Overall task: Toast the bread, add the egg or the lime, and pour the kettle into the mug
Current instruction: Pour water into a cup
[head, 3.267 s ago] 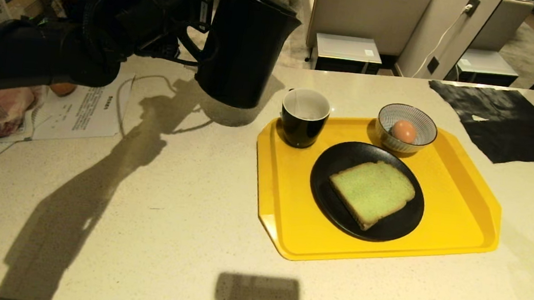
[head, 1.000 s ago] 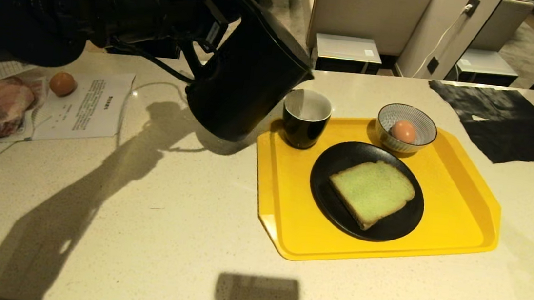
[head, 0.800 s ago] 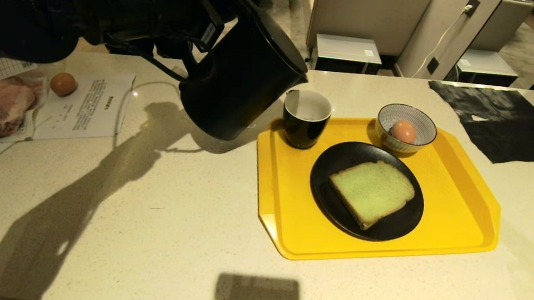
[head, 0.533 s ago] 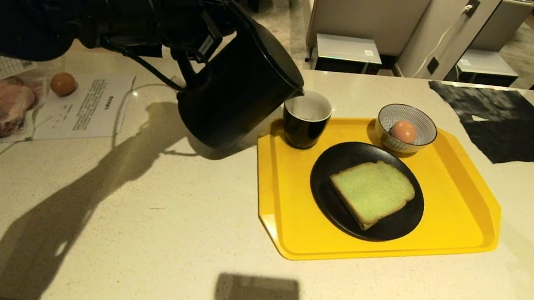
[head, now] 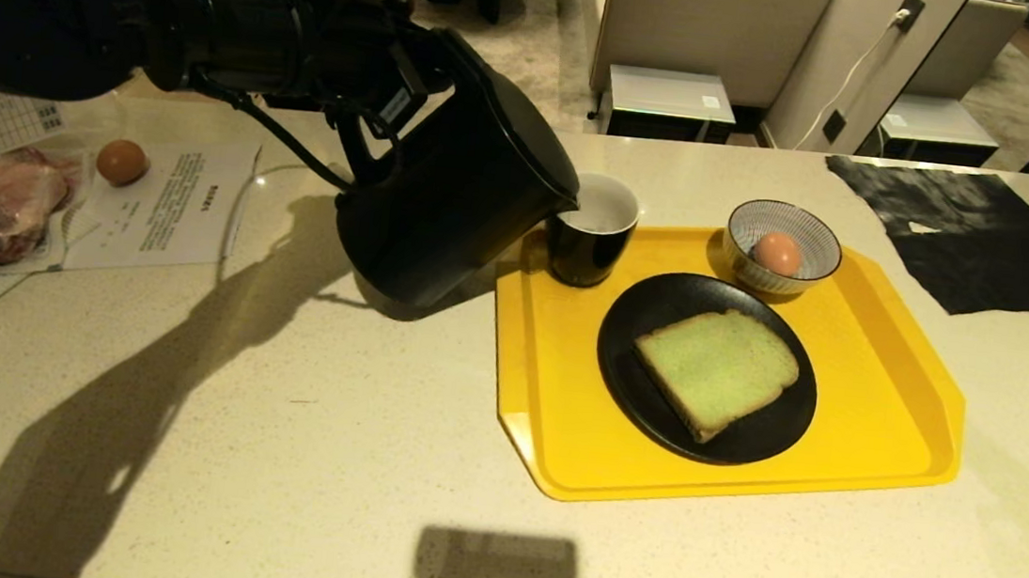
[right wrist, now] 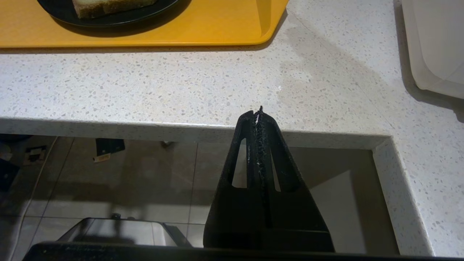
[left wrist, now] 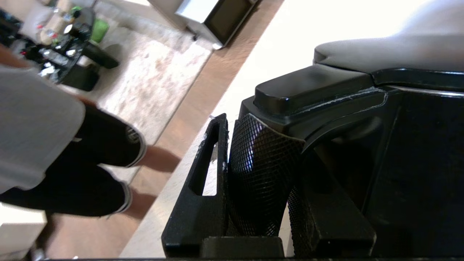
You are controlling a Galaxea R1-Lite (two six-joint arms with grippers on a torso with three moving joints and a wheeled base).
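The left tool (left wrist: 253,181) clamps the kettle (head: 458,189) by its handle, tilted, spout over the mug (head: 587,239) at the tray's (head: 885,362) eleven o'clock corner. The right tool (right wrist: 259,119) is closed, empty, off the desk edge.

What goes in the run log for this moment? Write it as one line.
step: pour | left claw: shut on kettle handle | kettle: tilted, spout over mug | right claw: shut, parked off counter edge
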